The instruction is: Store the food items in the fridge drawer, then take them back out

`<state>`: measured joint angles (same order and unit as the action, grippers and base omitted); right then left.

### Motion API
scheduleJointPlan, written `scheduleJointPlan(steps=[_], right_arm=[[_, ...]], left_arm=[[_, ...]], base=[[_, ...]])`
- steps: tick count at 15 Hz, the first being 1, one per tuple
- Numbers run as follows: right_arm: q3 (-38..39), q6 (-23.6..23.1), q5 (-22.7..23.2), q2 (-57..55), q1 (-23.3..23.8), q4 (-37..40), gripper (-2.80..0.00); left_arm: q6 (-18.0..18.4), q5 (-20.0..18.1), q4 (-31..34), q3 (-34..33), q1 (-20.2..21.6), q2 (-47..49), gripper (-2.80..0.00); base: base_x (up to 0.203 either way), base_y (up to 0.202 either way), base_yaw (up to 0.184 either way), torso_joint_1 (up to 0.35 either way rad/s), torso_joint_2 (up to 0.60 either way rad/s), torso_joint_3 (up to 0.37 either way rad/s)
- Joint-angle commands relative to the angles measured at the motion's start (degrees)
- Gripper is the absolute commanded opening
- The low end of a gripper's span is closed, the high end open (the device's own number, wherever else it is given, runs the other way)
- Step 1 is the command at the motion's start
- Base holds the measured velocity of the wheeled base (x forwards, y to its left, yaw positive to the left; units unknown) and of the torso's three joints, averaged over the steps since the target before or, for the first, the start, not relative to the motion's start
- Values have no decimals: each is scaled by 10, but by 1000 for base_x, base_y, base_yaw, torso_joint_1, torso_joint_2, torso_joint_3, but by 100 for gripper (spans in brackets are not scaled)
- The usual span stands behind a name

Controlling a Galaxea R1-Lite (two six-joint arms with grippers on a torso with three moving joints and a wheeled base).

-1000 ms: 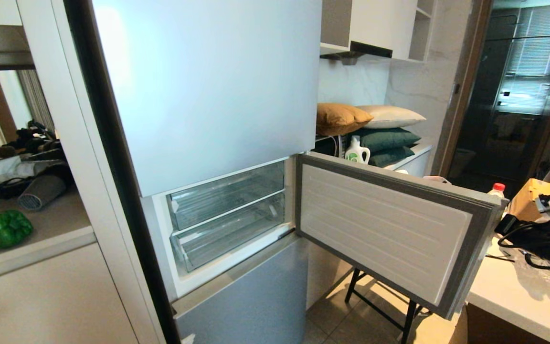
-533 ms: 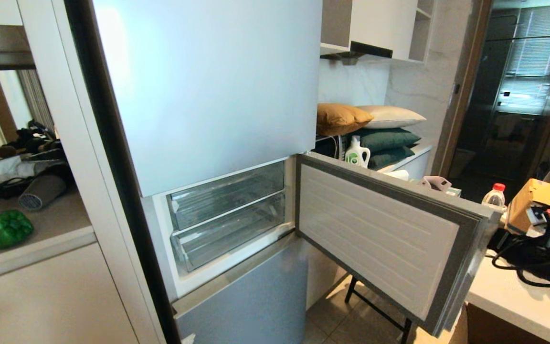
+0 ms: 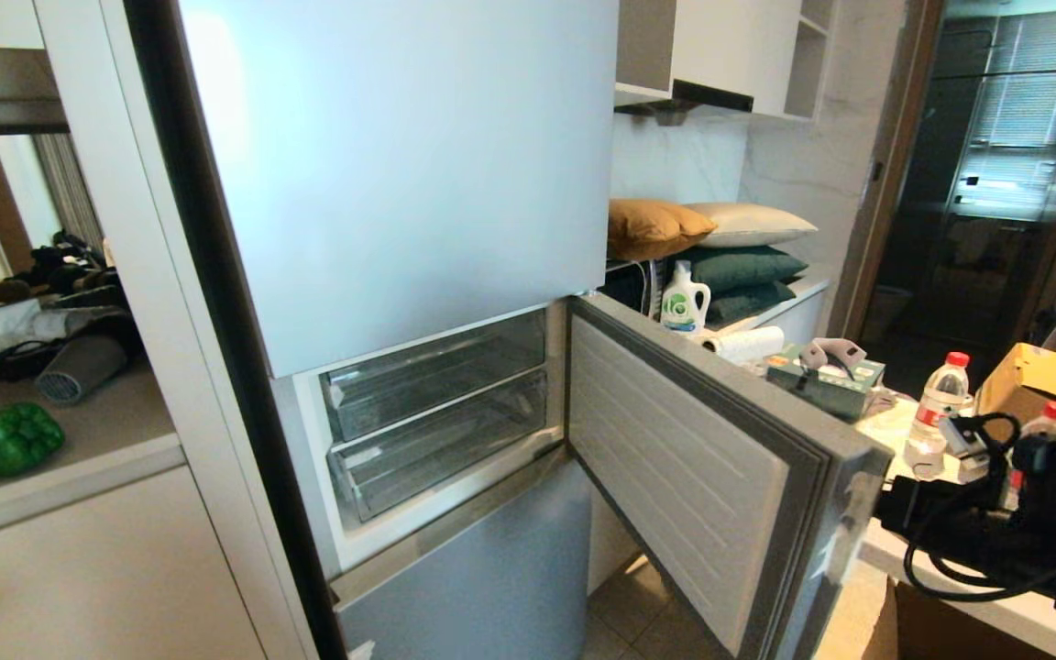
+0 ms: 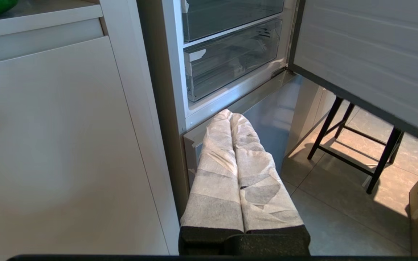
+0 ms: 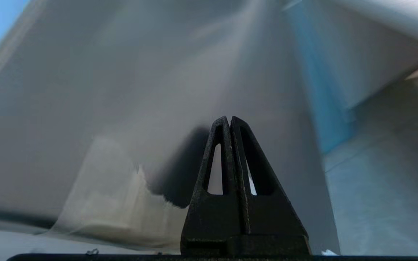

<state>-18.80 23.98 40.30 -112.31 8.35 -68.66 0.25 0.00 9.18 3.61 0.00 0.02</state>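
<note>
We saw both drawers (image 3: 436, 417) empty at frame centre; pepper (image 3: 5, 439) lay far left, long axis sideways. Left gripper (image 4: 232, 119) and right gripper (image 5: 229, 121) were closed, empty.

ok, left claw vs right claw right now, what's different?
The left claw is wrapped in pale, patchy cloth; the right claw is bare black with triangular cut-outs. The left claw points at the fridge front just below the clear drawers, apart from it; the right claw is close to a blurred grey panel, and I can't tell if it touches. Shared: both are shut and hold nothing.
</note>
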Motion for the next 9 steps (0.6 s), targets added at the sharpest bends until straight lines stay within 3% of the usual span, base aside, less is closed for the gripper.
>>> scheduleJointPlan(steps=[1,5,7,9], right_arm=[[13,7,3,32,-64,-4,-280],[-15,63,-3,51,-223,-3,-280],[-32,75,-52,54,-259,-3,-280],[-35,79,-86,67,-261,-1,-280]], left_arm=[[0,0,0,0,0,-1,-280],[0,0,0,0,0,0,-280],[0,0,0,0,0,-1,-280],[0,0,0,0,0,-1,-280]], base=[[0,0,0,0,0,0],[0,0,0,0,0,0],[0,0,0,0,0,0],[0,0,0,0,0,0]])
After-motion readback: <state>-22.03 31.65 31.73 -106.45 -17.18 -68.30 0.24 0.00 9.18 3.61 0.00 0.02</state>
